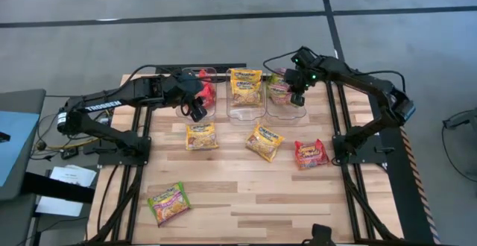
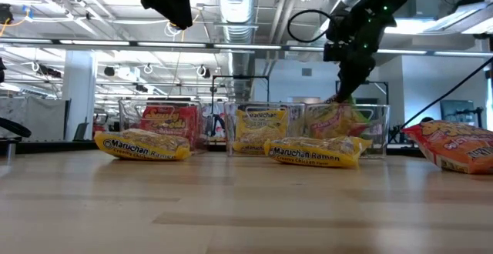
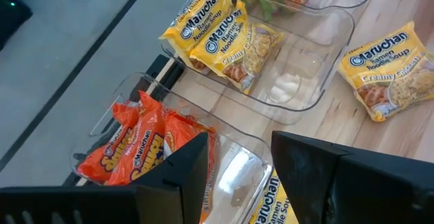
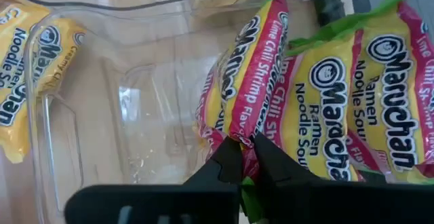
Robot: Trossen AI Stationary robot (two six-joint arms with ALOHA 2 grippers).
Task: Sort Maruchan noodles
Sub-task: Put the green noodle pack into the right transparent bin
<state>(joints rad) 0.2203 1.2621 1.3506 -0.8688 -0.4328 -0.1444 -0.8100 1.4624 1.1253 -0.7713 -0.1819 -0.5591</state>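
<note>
- Three clear bins are set in a row at the far edge of the wooden counter [image 1: 246, 194]: a left bin [image 1: 195, 97], a middle bin [image 1: 246, 101] and a right bin [image 1: 287, 104].
- The right gripper [image 4: 245, 161] is lowered into the right bin, and its fingers are pinched on the edge of a green-and-pink packet [image 4: 244, 81], which stands on edge against a second green-and-pink packet [image 4: 352, 95] in the same bin.
- The left gripper [image 1: 195, 110] is held above the near end of the left bin, its fingers spread apart with nothing between them.
- Red-orange packets [image 3: 139, 146] are piled in the far end of the left bin.
- Yellow packets [image 3: 220, 37] are leaned in the far end of the middle bin.
- Two more yellow packets are laid flat on the counter just in front of the bins: one [image 1: 201, 136] below the left bin, another [image 1: 264, 142] below the middle bin.
- A red-orange packet [image 1: 311, 154] is laid on the counter, near the right arm's base.
- One green-and-pink packet [image 1: 168, 203] is laid well apart from the rest, toward the near left of the counter.
</note>
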